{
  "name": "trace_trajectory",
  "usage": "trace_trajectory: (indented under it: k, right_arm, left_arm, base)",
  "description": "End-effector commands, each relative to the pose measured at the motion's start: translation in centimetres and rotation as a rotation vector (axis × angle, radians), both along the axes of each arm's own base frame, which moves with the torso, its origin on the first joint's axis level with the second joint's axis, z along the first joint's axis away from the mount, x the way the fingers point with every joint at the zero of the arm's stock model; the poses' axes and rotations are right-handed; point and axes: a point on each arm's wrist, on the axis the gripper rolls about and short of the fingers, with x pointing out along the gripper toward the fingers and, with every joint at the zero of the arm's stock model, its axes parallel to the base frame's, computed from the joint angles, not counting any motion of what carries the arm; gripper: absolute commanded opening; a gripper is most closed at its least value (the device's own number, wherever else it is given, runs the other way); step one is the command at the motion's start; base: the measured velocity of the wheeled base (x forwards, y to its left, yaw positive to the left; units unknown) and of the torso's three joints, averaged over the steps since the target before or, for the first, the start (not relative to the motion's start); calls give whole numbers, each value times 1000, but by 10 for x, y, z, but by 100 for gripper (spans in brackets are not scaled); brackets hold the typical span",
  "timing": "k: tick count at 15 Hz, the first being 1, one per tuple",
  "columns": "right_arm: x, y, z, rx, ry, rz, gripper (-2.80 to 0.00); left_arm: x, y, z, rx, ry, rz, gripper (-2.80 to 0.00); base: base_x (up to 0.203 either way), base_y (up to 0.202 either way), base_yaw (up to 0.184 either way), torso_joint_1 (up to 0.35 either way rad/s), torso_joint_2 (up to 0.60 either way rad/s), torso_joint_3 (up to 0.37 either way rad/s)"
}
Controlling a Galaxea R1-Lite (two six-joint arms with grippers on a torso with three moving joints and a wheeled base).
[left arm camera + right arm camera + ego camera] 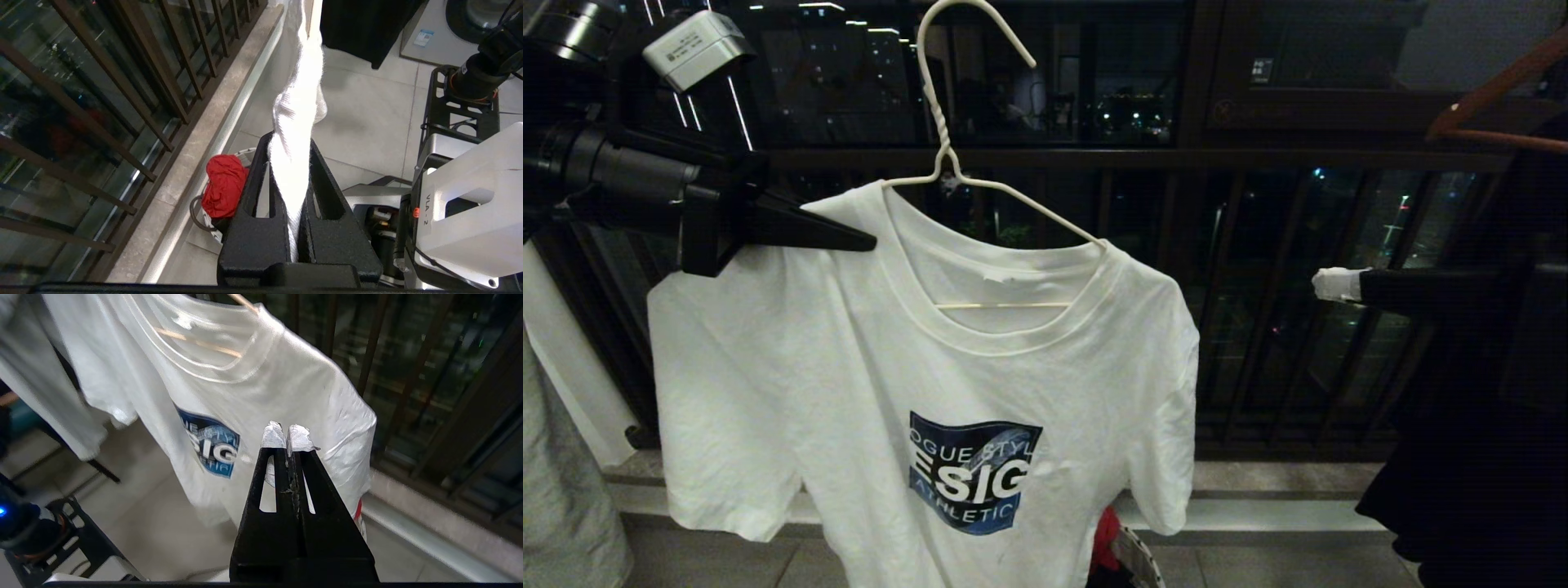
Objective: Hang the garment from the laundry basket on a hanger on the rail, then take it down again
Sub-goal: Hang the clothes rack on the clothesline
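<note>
Your left gripper (862, 242) is clamped on the T-shirt (866, 392) at its shoulder, on the left of the head view; in the left wrist view the white cloth runs pinched between the two black fingers (322, 179) and twists away past their tips. The T-shirt is on the white wire hanger (947, 155), whose lower bar shows through the neck opening, and its blue chest print faces you. The hanger's hook stands up near the top edge of the head view, and you cannot tell there whether it rests on anything; the rail is not in sight. Your right gripper (1331, 284) sits off to the right of the T-shirt, well apart from the sleeve, level and pointing toward it, with its white-taped tips pressed together on nothing, as the right wrist view shows (287, 437). Low down, behind the T-shirt's hem, you can see a red cloth (222, 185) lying in the basket (204, 216) on the tiled floor beside the window railing (135, 81). A black garment (1478, 408) hangs at the right edge, under a brown wooden hanger (1494, 106).
</note>
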Motion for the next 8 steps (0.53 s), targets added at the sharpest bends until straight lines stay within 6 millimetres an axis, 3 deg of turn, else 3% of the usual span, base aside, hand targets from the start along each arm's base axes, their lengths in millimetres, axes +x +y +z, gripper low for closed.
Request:
trace_trajectory:
  k: [1, 8]
  right_arm:
    - [-9, -6, 5, 21, -28, 2, -280]
    - [-10, -7, 8, 31, -41, 2, -280]
  left_arm:
    - [0, 0, 0, -4, 3, -7, -280]
    - [-9, 0, -1, -2, 9, -8, -280]
  base:
    - [0, 0, 0, 227, -528, -298]
    - [0, 0, 0, 245, -563, -315]
